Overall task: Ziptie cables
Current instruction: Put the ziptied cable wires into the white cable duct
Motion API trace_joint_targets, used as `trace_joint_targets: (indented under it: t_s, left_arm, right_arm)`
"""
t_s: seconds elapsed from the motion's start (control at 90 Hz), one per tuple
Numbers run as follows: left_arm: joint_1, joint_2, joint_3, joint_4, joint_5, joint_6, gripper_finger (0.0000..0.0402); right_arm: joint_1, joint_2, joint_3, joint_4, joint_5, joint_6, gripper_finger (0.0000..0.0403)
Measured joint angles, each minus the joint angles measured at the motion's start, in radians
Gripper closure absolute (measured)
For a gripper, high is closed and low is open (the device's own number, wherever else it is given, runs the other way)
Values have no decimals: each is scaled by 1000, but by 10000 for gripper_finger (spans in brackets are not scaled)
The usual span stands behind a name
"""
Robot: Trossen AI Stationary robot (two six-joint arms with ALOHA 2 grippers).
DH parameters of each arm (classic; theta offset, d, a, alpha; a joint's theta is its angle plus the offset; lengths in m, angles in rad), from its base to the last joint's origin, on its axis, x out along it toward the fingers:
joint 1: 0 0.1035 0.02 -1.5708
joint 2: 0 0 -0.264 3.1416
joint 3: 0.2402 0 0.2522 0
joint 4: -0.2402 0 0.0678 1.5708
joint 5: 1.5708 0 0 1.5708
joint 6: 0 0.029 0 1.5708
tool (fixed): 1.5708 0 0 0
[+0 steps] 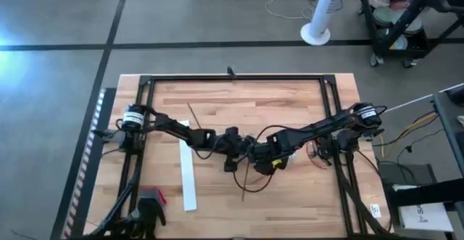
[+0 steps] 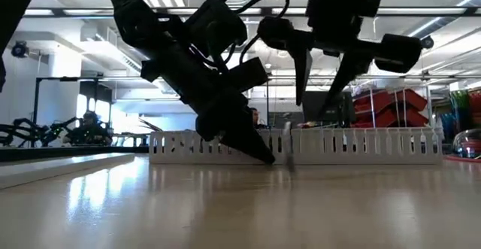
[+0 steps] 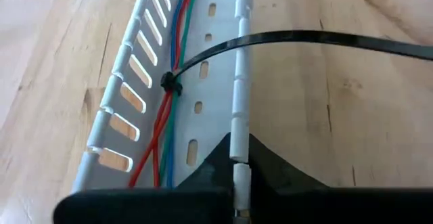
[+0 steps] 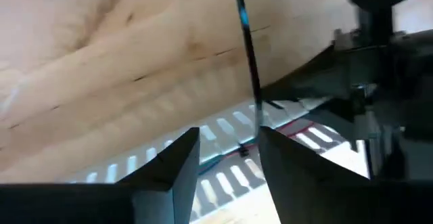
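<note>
A white slotted cable tray [image 3: 203,68] lies on the wooden table and also shows in the low view [image 2: 361,147]. In it run the cables [image 3: 177,41], red, green and blue wires. A black ziptie goes round them, with its head [image 3: 169,83] on the wires and its long tail [image 3: 325,38] out over the table. My left gripper [image 3: 235,149] is down at the tray and shut on its wall. My right gripper [image 4: 226,139] hangs open above the tray [image 2: 319,91]. The tail [image 4: 247,48] rises between its fingers, close to one; whether it touches, I cannot tell. My left gripper pinches the tray's side wall [image 3: 237,126] between its two fingers. The wall's top edge runs in between them. The fingers [image 2: 252,140] slant down from above, and the tray rests flat on the table.
A long white flat strip [image 1: 188,171] lies left of centre, and a loose black ziptie [image 1: 194,115] lies beyond it. A black frame [image 1: 232,78] runs round the table. A red and black tool [image 1: 151,200] sits at the near left corner.
</note>
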Motion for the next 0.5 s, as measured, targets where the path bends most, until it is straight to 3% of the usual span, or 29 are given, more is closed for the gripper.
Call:
trace_joint_targets:
  t_s: [0.211, 0.311, 0.5]
  left_arm:
    - [0, -5, -8, 2, 0, -3, 401]
    - [0, -5, -8, 2, 0, -4, 401]
    - [0, -24, -19, -20, 1, -5, 401]
  right_arm:
    - [-15, -1, -4, 42, 18, -12, 292]
    - [-31, 2, -13, 73, -25, -26, 307]
    - [-49, 5, -29, 128, -64, 82, 329]
